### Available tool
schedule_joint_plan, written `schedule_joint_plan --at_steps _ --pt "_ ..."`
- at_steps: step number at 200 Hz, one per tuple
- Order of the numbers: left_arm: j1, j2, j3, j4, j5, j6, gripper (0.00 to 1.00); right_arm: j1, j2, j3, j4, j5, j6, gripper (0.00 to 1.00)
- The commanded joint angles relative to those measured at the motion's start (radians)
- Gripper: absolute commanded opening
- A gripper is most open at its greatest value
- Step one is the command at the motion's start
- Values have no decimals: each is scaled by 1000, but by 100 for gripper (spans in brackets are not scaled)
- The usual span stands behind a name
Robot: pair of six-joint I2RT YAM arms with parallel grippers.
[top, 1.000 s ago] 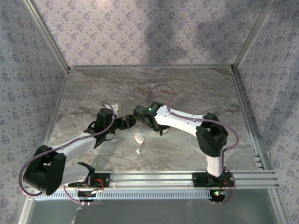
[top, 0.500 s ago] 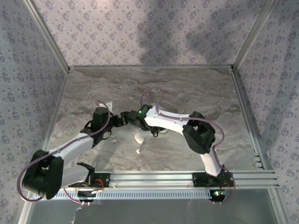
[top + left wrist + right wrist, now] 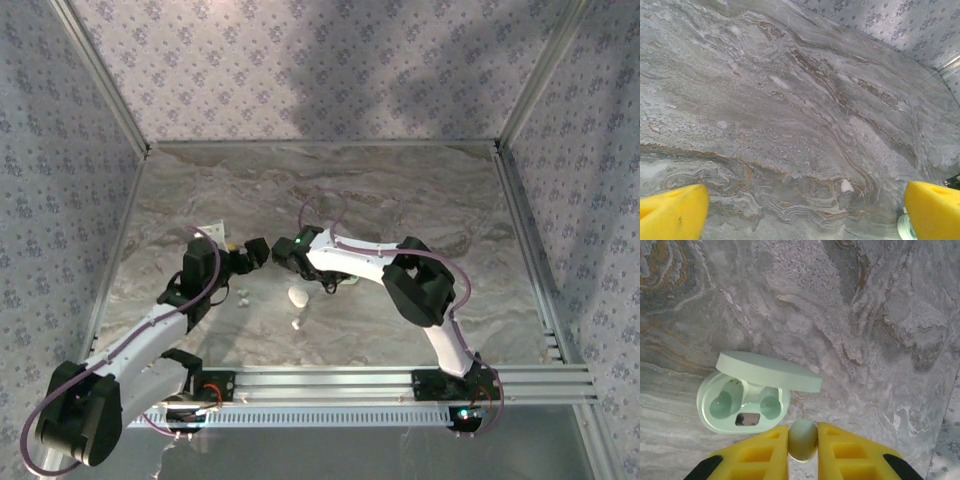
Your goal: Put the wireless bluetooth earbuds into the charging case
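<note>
My right gripper [image 3: 803, 452] is shut on a small pale whitish-green earbud [image 3: 803, 439], held between its yellow fingers [image 3: 757, 460]. Just beyond its tips the pale green charging case [image 3: 742, 407] lies open on the table, lid raised and both sockets empty. My left gripper [image 3: 805, 212] is open, its yellow fingers [image 3: 672, 210] far apart over bare marble, with a tiny white bit [image 3: 846, 186] between them. In the top view the left gripper [image 3: 236, 258] and the right gripper [image 3: 262, 249] meet tip to tip at left of centre.
A white oval pebble case [image 3: 298, 296] lies on the table [image 3: 400, 190] with a small white bit [image 3: 296, 324] below it, and two small white bits [image 3: 241, 296] lie beside the left arm. Patterned walls enclose the table; a rail [image 3: 400, 380] crosses the front.
The left gripper has shifted left. The left arm has drawn back toward the left edge, uncovering small white bits, and the right gripper has stayed almost in place.
</note>
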Motion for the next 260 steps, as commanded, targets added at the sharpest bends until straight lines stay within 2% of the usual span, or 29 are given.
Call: schedule_joint_plan --at_steps 1,203,260 --pt "2 -13 -8 7 -15 3 100 -9 25 -17 11 19 -19 19" --pt "1 -1 -5 12 -8 5 100 -33 77 -47 68 4 -32 19" --pt "0 -1 -6 12 -9 5 100 -30 75 -52 65 -4 -31 24"
